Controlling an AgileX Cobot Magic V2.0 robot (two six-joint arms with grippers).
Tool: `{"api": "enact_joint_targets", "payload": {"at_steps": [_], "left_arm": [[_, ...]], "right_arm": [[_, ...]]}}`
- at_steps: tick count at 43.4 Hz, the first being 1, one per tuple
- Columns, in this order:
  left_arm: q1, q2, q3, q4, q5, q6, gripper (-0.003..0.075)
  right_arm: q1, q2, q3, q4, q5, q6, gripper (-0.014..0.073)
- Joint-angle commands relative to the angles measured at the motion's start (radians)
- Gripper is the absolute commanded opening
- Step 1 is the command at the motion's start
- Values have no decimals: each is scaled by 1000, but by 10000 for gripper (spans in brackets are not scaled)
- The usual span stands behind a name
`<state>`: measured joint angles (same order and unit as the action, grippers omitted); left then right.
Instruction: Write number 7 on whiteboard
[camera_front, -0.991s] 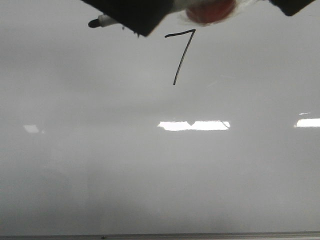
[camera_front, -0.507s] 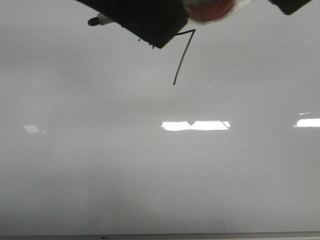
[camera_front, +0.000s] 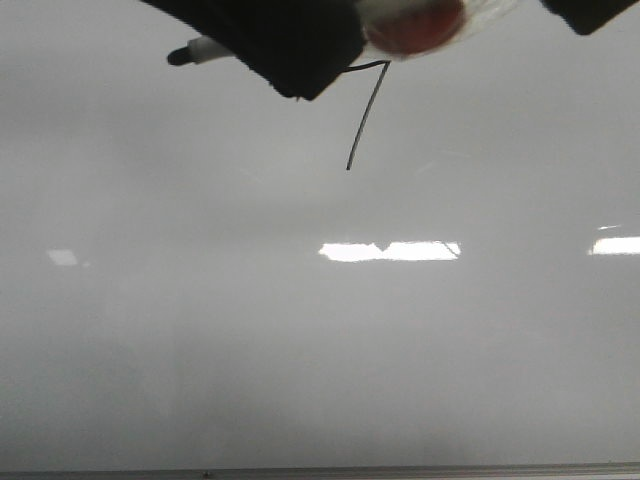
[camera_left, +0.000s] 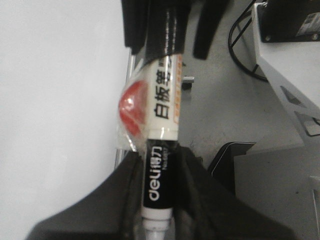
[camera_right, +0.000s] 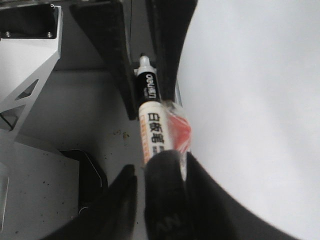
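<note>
The whiteboard (camera_front: 320, 330) fills the front view. The number 7 (camera_front: 362, 115) is drawn on it near the top; the left end of its top stroke is hidden behind my left gripper (camera_front: 285, 40). My left gripper (camera_left: 160, 200) is shut on a black-and-white marker (camera_left: 164, 110) near its tip end, and the dark tip (camera_front: 182, 57) sticks out to the left. My right gripper (camera_right: 162, 200) stands around the marker's black rear end (camera_right: 166, 185), with a narrow gap showing beside one finger. A red lump in clear wrap (camera_left: 132, 112) clings to the marker's side.
The board's grey frame edge (camera_front: 320, 471) runs along the bottom of the front view. Bright light reflections (camera_front: 390, 251) lie on the board. The wrist views show grey floor, a white metal frame (camera_right: 30, 75) and black cables (camera_left: 240, 45) beside the board.
My left gripper has shifted right and down in the front view and now covers the left end of the 7's top stroke. The marker tip has moved slightly left and down.
</note>
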<state>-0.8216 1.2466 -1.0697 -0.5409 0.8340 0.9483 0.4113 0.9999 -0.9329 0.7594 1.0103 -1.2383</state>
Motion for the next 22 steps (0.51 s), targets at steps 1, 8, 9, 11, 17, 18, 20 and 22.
{"api": "enact_joint_targets", "payload": {"at_steps": [1, 8, 9, 11, 17, 18, 20, 22], "left_arm": [[3, -47, -39, 116, -47, -154, 10], [78, -112, -48, 462, -43, -555, 10], [94, -124, -48, 512, -43, -604, 10], [135, -144, -48, 590, -43, -717, 10], [287, -190, -40, 745, -37, -948, 10], [322, -192, -34, 762, -40, -983, 10], [375, -201, -22, 778, -48, -1031, 10], [438, -201, -4, 781, -63, -1075, 10]], "right_arm": [[-1, -30, -35, -14, -66, 61, 481], [-1, -76, -40, -205, -165, 324, 489], [-1, -82, -40, -232, -173, 360, 489], [-1, -91, -39, -279, -188, 443, 489], [-1, -101, -39, -385, -191, 650, 489], [-1, -102, -39, -399, -191, 685, 489], [-1, -102, -39, -426, -193, 776, 489], [-1, -102, -39, -450, -195, 871, 489]]}}
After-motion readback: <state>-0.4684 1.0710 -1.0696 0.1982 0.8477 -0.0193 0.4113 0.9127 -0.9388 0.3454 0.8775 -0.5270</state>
